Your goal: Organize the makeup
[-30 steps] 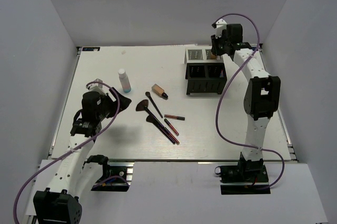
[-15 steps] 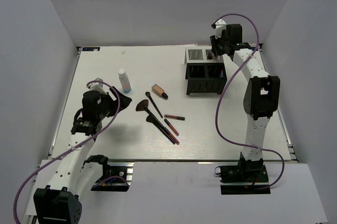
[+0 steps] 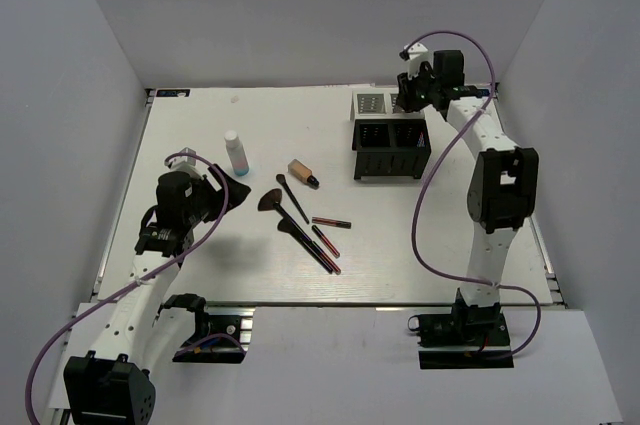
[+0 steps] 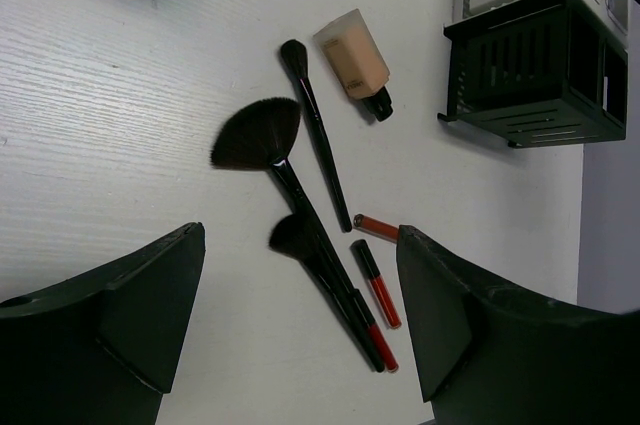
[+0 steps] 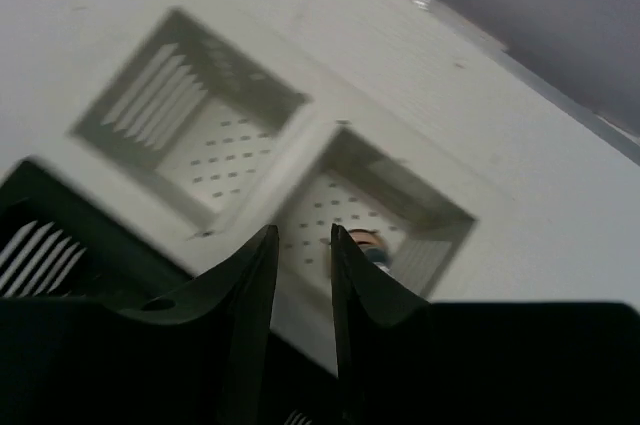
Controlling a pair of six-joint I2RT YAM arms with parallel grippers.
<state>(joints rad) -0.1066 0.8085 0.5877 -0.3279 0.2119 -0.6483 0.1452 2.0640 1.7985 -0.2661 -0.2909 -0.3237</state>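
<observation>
My right gripper [image 3: 406, 95] [image 5: 300, 237] hovers above the back right compartment of the mesh organizer [image 3: 390, 150] [image 5: 318, 123]. Its jaws stand a little apart with nothing between them. A tan foundation bottle [image 5: 366, 243] stands in that compartment, partly hidden by my right finger. My left gripper [image 3: 236, 191] [image 4: 300, 241] is open wide and empty, left of the loose makeup. On the table lie a second tan foundation bottle [image 3: 303, 173] [image 4: 354, 58], a fan brush [image 3: 269, 202] [image 4: 258, 134], a thin brush [image 3: 293, 198] [image 4: 319, 148], another brush [image 3: 307, 242] and dark-red pencils [image 3: 330, 221] [image 4: 376, 286]. A white-capped bottle [image 3: 237, 153] stands upright.
The organizer [image 4: 535, 55] has two black front compartments and two pale back ones; the back left one [image 5: 190, 120] holds nothing. The table's raised back edge [image 3: 300, 88] runs just behind it. Grey walls close in both sides.
The right gripper has shifted slightly, still above the back right compartment. The tan bottle seen at its fingers one second ago now sits in that compartment. The left arm has not moved.
</observation>
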